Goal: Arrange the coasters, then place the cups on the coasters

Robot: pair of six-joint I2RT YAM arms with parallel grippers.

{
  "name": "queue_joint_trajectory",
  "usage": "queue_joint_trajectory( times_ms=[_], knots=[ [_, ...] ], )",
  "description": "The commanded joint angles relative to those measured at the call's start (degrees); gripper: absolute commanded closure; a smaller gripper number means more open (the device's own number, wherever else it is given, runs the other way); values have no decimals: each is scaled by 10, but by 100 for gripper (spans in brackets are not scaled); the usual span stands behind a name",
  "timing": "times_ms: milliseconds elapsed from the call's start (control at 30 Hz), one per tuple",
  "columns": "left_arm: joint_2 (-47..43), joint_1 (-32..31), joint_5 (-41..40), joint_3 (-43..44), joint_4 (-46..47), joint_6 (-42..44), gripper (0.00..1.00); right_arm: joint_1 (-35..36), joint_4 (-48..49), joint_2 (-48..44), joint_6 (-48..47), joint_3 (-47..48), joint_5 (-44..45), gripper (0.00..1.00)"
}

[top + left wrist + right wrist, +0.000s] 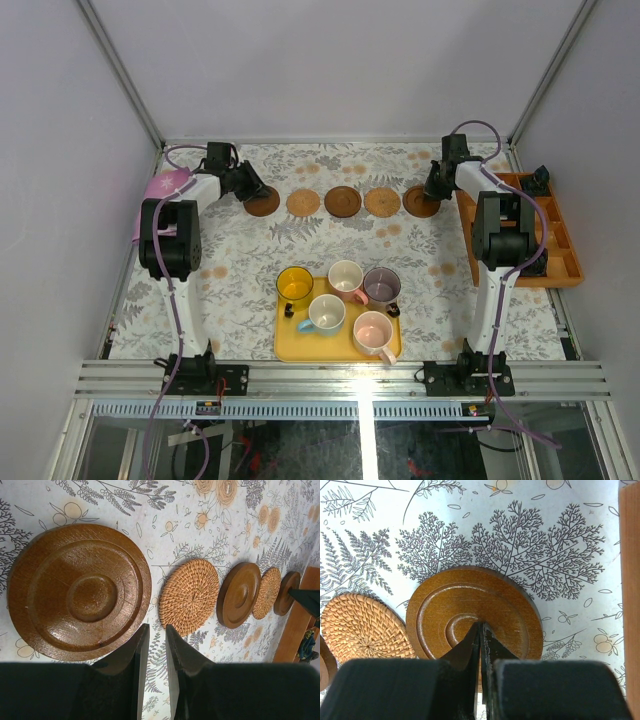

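Note:
Five coasters lie in a row across the far part of the table: dark brown [262, 203], tan woven [303, 202], dark brown [343, 201], tan woven [382, 202], dark brown [421, 205]. My left gripper [156, 626] hovers by the near edge of the leftmost dark coaster [80, 592]; its jaws stand slightly apart with only tablecloth between them. My right gripper [481, 623] is shut, its tips over the centre of the rightmost dark coaster [510, 600]. The cups sit on the yellow tray [285, 345]: yellow [294, 284], pink [346, 277], purple-grey [382, 285], light blue [326, 313], pink [374, 331].
An orange-brown compartment tray [560, 250] stands at the table's right edge, close beside the right arm. A pink object [165, 183] lies at the far left behind the left arm. Metal frame posts and white walls close in the table.

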Motion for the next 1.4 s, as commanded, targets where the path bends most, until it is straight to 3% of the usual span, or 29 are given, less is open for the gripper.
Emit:
queue_joint_trajectory(
  times_ms=[0,433,800,1033,1133,1233,1300,1367],
  knots=[
    [7,4,6,14,8,0,81,-6,-10,-4,-3,3,14,100],
    [4,4,11,30,20,0,81,-6,7,-50,-28,4,-37,99],
    [-35,4,7,22,35,11,80,-5,34,-143,-34,-19,-71,90],
    [-75,4,-10,-7,70,22,71,-6,73,-210,-39,-52,-56,81],
    [-99,4,-21,-29,90,30,67,-10,97,-232,-37,-61,-53,70],
    [-123,4,-32,-48,111,39,59,-26,130,-255,-12,-77,-66,44],
    [-141,4,-36,-64,130,42,44,-48,168,-269,26,-98,-95,23],
    [-163,4,-42,-80,144,43,32,-76,219,-278,85,-124,-149,15]
  ],
)
